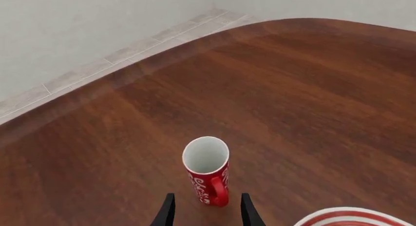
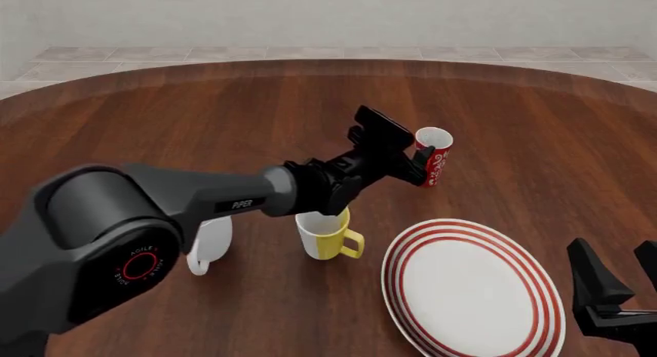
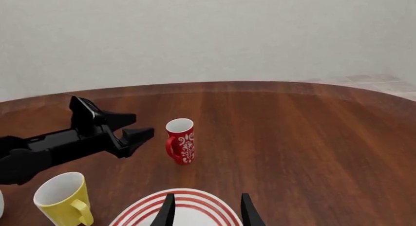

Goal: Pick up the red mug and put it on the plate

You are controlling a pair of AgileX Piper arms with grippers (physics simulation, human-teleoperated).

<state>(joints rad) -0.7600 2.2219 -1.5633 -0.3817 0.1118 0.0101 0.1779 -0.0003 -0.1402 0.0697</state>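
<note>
The red mug (image 1: 206, 168) (image 2: 436, 160) (image 3: 181, 140) stands upright on the wooden table, white swirls on its side and its handle turned toward my left arm. My left gripper (image 1: 208, 212) (image 2: 418, 158) (image 3: 141, 127) is open, its fingertips level with the mug and just short of the handle, with nothing gripped. The plate (image 2: 472, 289) (image 3: 140, 211) (image 1: 354, 216), white with red rings, lies on the table nearer to me than the mug. My right gripper (image 2: 619, 266) (image 3: 208, 212) hovers open at the plate's near right edge.
A yellow mug (image 2: 328, 234) (image 3: 62, 199) stands left of the plate, under my left forearm. A white mug (image 2: 211, 245) is farther left. The table's curved far edge (image 1: 162, 50) borders a tiled floor.
</note>
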